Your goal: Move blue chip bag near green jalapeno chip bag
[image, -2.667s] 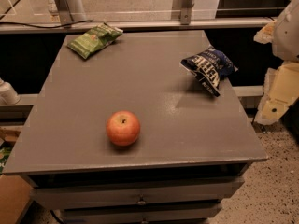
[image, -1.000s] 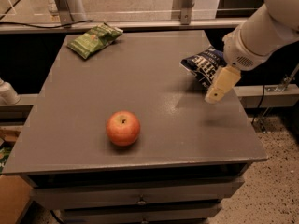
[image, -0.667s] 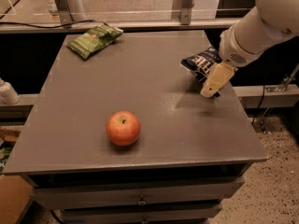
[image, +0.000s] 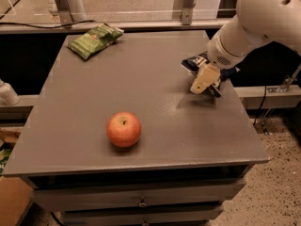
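The blue chip bag [image: 192, 63] lies near the right edge of the grey table [image: 141, 84], mostly covered by my arm. My gripper [image: 205, 81] hangs right over the bag's front part, at or just above it. The green jalapeno chip bag [image: 95, 39] lies flat at the table's far left corner, well away from the blue bag.
A red apple [image: 123, 129] stands on the table's front left part. Drawers sit under the table top [image: 141, 202]. A metal rail and posts [image: 183, 6] run behind the table. A cardboard box [image: 11, 204] sits on the floor at lower left.
My arm came in from the right, moved over the blue chip bag, and has shifted slightly left and lower onto it. The bags and apple have not moved.
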{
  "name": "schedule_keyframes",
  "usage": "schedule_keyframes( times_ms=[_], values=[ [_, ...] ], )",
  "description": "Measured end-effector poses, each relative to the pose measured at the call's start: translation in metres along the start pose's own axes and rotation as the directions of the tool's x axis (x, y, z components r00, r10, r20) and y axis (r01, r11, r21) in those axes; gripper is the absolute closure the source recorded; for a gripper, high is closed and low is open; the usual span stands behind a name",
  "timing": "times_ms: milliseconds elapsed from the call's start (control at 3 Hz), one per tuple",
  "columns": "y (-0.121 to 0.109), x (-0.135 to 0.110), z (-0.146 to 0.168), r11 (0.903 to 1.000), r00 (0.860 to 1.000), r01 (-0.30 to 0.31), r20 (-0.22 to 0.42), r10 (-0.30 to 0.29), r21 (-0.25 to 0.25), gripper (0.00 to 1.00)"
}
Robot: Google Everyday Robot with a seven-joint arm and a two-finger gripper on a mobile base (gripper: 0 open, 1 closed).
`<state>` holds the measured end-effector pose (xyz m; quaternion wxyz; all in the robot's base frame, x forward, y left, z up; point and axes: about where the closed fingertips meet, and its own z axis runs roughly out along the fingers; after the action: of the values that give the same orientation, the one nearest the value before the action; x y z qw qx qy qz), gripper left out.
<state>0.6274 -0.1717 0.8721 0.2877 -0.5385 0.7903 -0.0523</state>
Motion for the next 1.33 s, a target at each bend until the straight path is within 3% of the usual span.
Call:
schedule_keyframes(
  times_ms=[1000,1333],
  values=[
    [-0.003,-0.017,0.000,0.9998,0.999,0.020,0.038,-0.020,0.005,0.87],
    [-0.008,-0.027,-0.009,0.9991,0.997,0.038,0.064,-0.039,0.019,1.00]
  ],
)
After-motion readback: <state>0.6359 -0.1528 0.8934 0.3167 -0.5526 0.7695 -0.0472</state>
